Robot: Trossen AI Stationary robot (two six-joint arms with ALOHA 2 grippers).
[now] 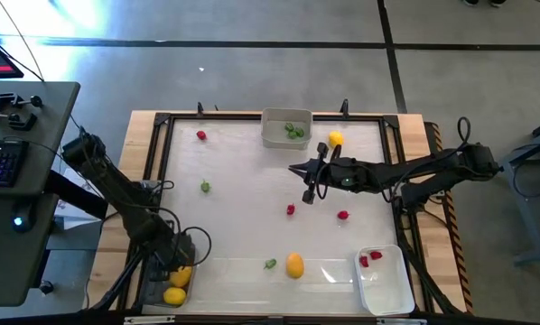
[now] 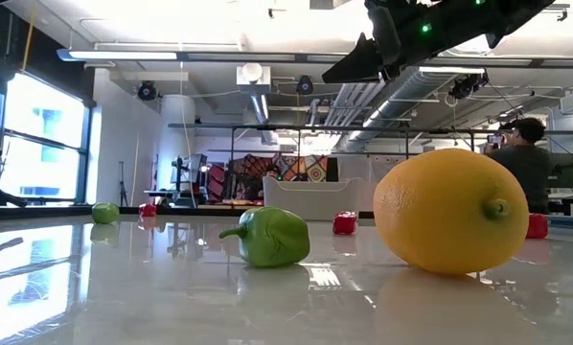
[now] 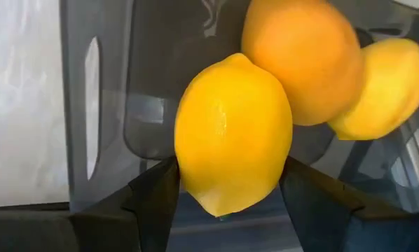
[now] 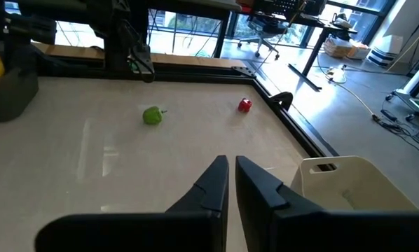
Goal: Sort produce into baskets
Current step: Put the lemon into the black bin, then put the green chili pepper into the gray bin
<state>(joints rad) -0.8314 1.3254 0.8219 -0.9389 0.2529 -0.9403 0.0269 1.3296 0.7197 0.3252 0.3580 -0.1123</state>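
My left gripper (image 1: 175, 260) points down into the dark-tinted basket (image 1: 162, 287) at the table's near left corner. In the left wrist view its fingers stand part open on either side of a yellow lemon (image 3: 232, 133), which sits beside two more yellow-orange fruits (image 3: 304, 59) in that basket (image 3: 104, 105). My right gripper (image 1: 297, 171) hovers shut above the table's middle, pointing left, with nothing in it (image 4: 232, 171). A pale grey basket (image 1: 286, 128) at the far edge holds green pieces. A white basket (image 1: 385, 280) at the near right holds red pieces (image 1: 369, 258). My left gripper's fingers (image 3: 157, 192) stand close against the yellow lemon's two sides (image 3: 188, 168), coming from above. Whether they touch it I cannot tell. Two other fruits lie beside the lemon in the dark basket.
Loose on the table: a lemon (image 1: 294, 264) and a green piece (image 1: 270, 264) near the front, red pieces (image 1: 291, 209) (image 1: 343, 215) (image 1: 201, 135), a green piece (image 1: 205, 187), and a yellow fruit (image 1: 335, 139) by the grey basket. A person (image 2: 526, 153) stands beyond the table.
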